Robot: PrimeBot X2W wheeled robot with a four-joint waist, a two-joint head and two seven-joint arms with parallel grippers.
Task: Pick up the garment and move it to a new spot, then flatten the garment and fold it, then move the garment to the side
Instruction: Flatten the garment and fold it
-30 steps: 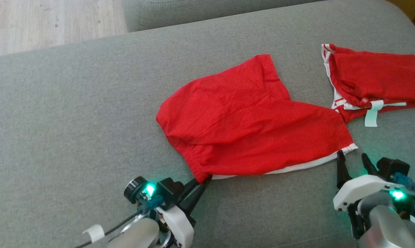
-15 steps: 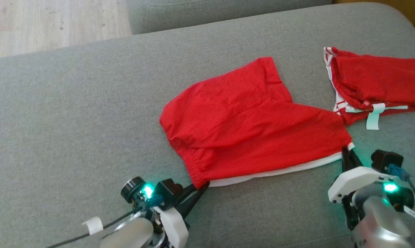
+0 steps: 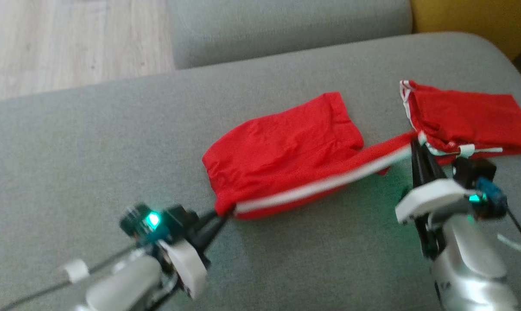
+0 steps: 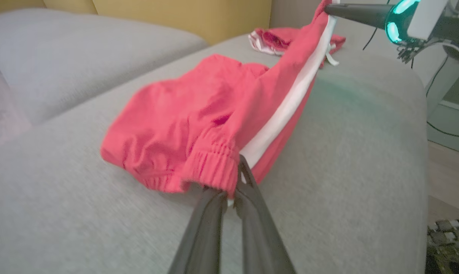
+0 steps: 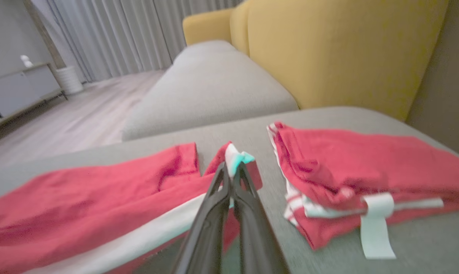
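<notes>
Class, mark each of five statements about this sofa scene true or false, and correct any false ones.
1. The left pincer is shut on a gathered elastic corner of the red shorts. True.
2. The right pincer is open and clear of the cloth. False: it is shut on the shorts' white-edged far corner.
3. The shorts lie fully flat. False: their white-striped edge is lifted and stretched between the two pincers.
4. A second garment, also red, lies on the cushion to the robot's right of the shorts. True.
5. The cushion under the shorts is yellow. False: it is grey; the yellow backrest stands behind it.
</notes>
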